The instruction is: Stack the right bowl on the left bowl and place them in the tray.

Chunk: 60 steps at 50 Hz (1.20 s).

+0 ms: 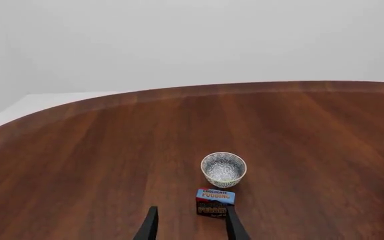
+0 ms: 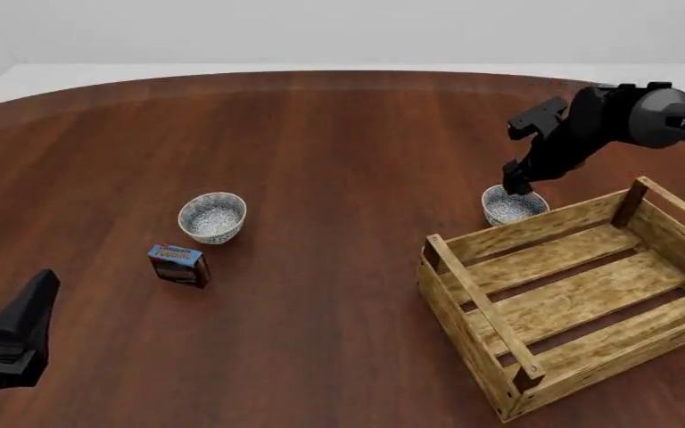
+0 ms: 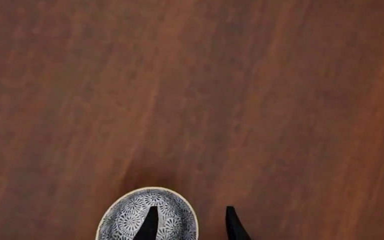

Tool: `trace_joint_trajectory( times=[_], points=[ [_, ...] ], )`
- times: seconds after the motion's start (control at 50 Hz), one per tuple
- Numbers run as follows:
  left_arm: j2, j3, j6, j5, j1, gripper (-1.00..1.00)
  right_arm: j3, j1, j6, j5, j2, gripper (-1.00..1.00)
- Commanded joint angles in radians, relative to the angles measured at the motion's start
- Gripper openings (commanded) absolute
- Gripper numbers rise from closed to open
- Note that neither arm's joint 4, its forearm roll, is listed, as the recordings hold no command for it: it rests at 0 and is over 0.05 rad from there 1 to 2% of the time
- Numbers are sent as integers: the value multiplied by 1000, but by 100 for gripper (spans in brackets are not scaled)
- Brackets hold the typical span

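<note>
A: Where is the right bowl [image 2: 514, 206] found?

B: It is seen on the table [image 2: 342, 143] just beyond the far left corner of the tray [image 2: 581, 299], touching or nearly touching the slats there. The right gripper [image 2: 517, 185] is poised directly over its rim. In the right wrist view the fingers are held apart, one fingertip [image 3: 149, 225] over the bowl's inside and the other outside the rim, so the wall is straddled but not yet pinched.

A: What might go wrong?

B: If the jaws are closed with too little depth, the thin rim could be clipped and the bowl tipped or flicked away. It could also be pushed against the tray, since so little room is left on that side. A one-sided rim hold may let the bowl swing as it is lifted, which would make a clean stack on the left bowl [image 2: 213, 217] harder.

A: And around the left bowl?

B: The left bowl lies well to the left of the tray, in open table. A small blue-brown pudding box [image 2: 179, 264] is set just beside it on the near side. The box may be struck when the stacked pair is gripped from that side. The left gripper [image 1: 190, 225] is released, its fingers parted, and is held well back from the tray, in front of the box and to its left.
</note>
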Motion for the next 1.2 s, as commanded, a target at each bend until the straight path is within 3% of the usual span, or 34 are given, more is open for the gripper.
trace_joint_trajectory(
  times=[0.02,0.9,0.92,1.2],
  points=[
    [8,0,4,-6,1,100,13,-1,-1,-15,18,100],
    [21,0,7,-15,1,100,43,8,7,-70,80,100],
    [24,0,7,-18,1,100,43,7,6,-71,80,-100],
    [34,0,7,-29,0,100,33,12,6,-65,70,-100]
  ],
)
